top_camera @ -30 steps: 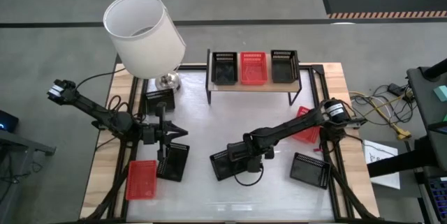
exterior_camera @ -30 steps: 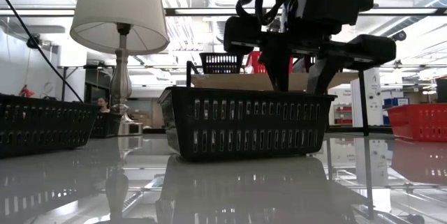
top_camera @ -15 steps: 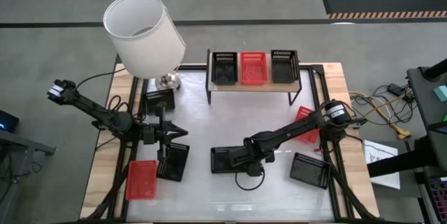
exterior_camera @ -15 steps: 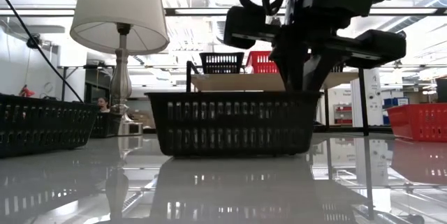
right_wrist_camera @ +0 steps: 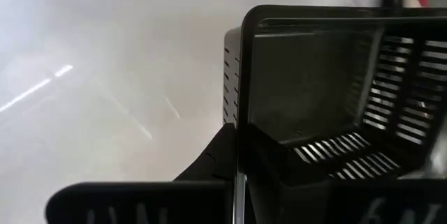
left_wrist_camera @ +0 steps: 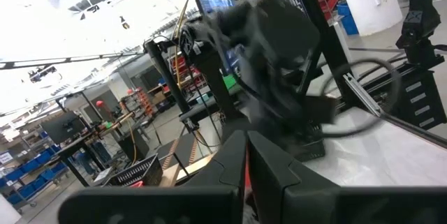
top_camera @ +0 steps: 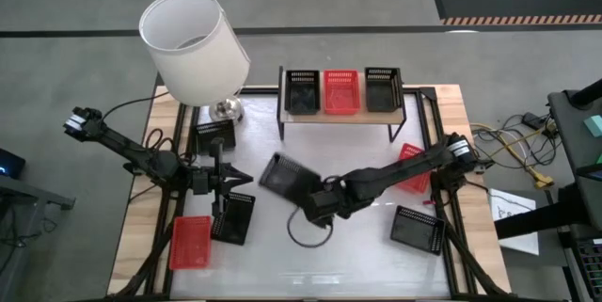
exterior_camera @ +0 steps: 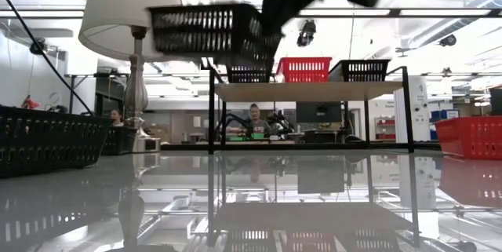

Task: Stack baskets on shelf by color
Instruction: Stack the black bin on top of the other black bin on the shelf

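My right gripper is shut on a black basket and holds it in the air over the middle of the table; the low view shows that basket high up, in front of the lamp shade. The shelf stands at the far side with a black basket, a red basket and another black basket side by side on it. My left gripper waits shut at the table's left, above a black basket lying there. My right gripper pinches one wall of the black basket at its rim, with one finger outside the wall and the other inside. The basket is lifted clear of the table, open side up, nearly level, and juts from the fingers toward the far left.
A lamp with a white shade stands at the far left corner. On the table lie a black basket by the lamp, a red basket near left, a red basket at the right edge and a black basket near right.
My right gripper has shut on the black basket's wall, turned the basket about on the table, then raised it clear and carried it up and toward the far left. The basket now hangs high above where it lay.
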